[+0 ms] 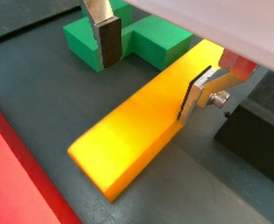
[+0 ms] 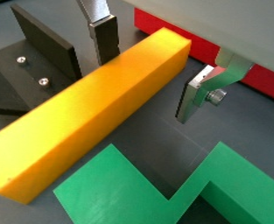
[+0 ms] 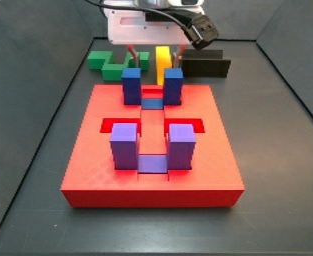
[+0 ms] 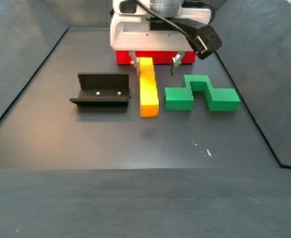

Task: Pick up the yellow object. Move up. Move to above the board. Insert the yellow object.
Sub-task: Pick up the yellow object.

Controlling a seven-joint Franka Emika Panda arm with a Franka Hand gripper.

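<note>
The yellow object (image 4: 148,85) is a long yellow-orange bar lying flat on the dark floor; it shows large in both wrist views (image 1: 139,127) (image 2: 92,118) and behind the posts in a side view (image 3: 162,66). My gripper (image 4: 152,59) is open and low over the bar's end nearest the board (image 3: 92,165). Its fingers stand on either side of the bar (image 1: 151,70) (image 2: 151,68): one finger (image 1: 198,94) is close against the bar's side, the other (image 1: 108,44) stands apart from it. The red board carries blue posts (image 3: 132,86) and purple posts (image 3: 124,142).
A green zigzag block (image 4: 200,95) (image 2: 163,188) lies beside the bar on one side. The dark fixture (image 4: 100,90) (image 2: 39,61) stands on the other side. Dark walls ring the floor.
</note>
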